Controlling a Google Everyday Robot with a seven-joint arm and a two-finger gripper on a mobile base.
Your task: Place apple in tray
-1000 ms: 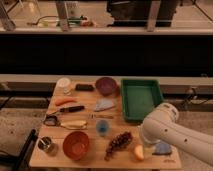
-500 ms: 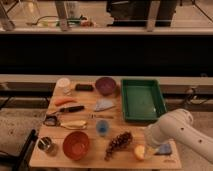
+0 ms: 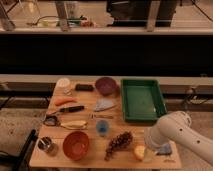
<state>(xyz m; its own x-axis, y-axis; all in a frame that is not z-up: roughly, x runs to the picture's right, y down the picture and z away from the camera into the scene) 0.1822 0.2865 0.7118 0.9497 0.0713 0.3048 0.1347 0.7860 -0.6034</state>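
Gripper (image 3: 148, 147) first: sits low at the near right corner of the table (image 3: 90, 156), at the end of the white arm (image 3: 175, 135), touching or just beside the apple (image 3: 139, 152). Cannot tell how wide it stands, nor whether it has hold of anything.

As for the apple: rests on the table close to the near edge, between a dark cluster (image 3: 118, 143) on the left and a blue sponge (image 3: 164, 149) on the right, well apart from the tray (image 3: 141, 81) farther back.

Looks like the grasping step, with placing not yet done. To do it well:
- Centre over the apple and close around its widest part.
- Avoid rolling it toward the near edge or bumping the sponge.
- Lift straight up, high enough to clear the raised rim.
- Carry toward the far side and lower onto the bare green floor before letting go.
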